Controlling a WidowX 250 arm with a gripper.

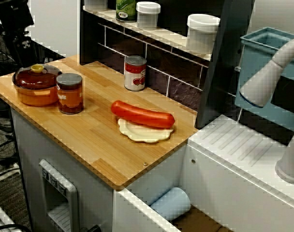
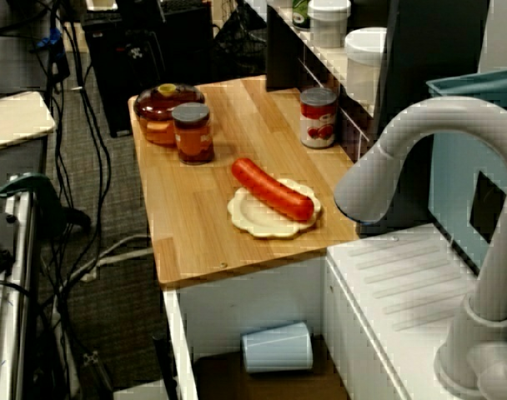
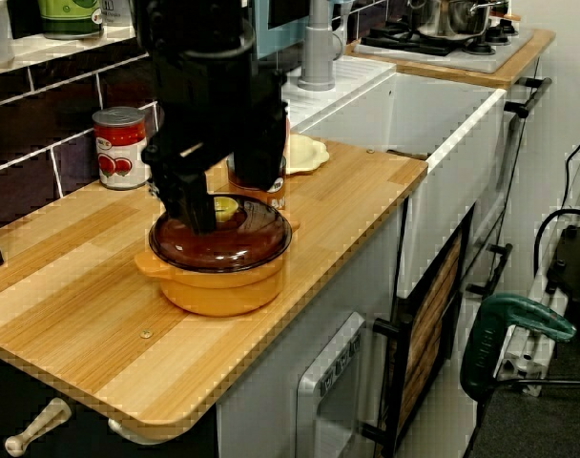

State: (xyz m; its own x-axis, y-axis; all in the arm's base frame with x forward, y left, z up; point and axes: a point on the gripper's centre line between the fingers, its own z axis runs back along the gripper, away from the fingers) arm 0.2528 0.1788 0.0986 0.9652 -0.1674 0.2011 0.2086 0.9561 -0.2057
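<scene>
An orange pot (image 3: pixel 218 284) with a dark red glass lid (image 3: pixel 223 240) and a yellow knob (image 3: pixel 225 207) stands near the end of the wooden counter (image 3: pixel 99 324). In the view from the counter's end, my black gripper (image 3: pixel 225 191) hangs in front of the pot, open. From the sink side the gripper (image 1: pixel 22 44) shows dark behind the pot (image 1: pixel 35 92). A grey-lidded jar (image 1: pixel 69 93) stands beside the pot. Further along, a red sausage (image 1: pixel 143 114) lies on a cream plate (image 1: pixel 142 133).
A red soup can (image 1: pixel 135 73) stands against the tiled back wall under a shelf of tubs (image 1: pixel 202 30). A grey tap (image 2: pixel 404 150) arches over the white drainboard (image 2: pixel 404 283). A pale blue cup (image 2: pixel 277 347) lies below the counter. A green drill (image 3: pixel 514 320) rests beside the unit.
</scene>
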